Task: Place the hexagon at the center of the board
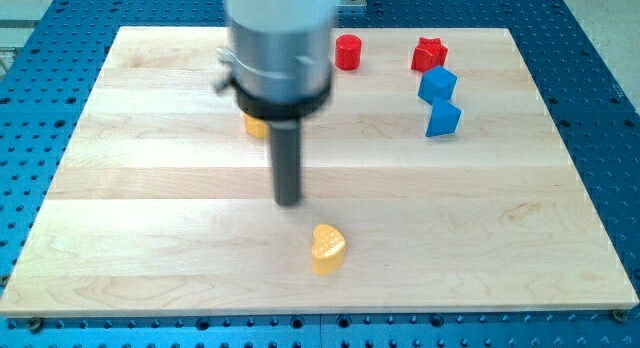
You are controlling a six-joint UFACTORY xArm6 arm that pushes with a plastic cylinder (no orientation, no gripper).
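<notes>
No block on the board (150, 218) can be read with certainty as a hexagon. The likeliest is a yellow block (256, 126) near the view's top, partly hidden behind the arm's grey housing (280, 48), so its shape cannot be made out; only its lower part shows.

The arm carries no jaws, only a straight dark rod (287, 163), so there is no jaw state to tell. The rod's tip (288, 202) sits near the middle of the board, touching no block.

The board is pale wood made of long planks and lies on a blue metal table (600, 78) dotted with rows of holes.

A second yellow block, heart-like in outline (327, 248), lies just below the tip and a little to the view's right, apart from it. At the view's top stands a red cylinder (347, 52), and to its right a red star-like block (429, 55). Just below that sit two blue blocks, the upper one (437, 85) touching or nearly touching the lower one (443, 119); their exact shapes are hard to tell.
</notes>
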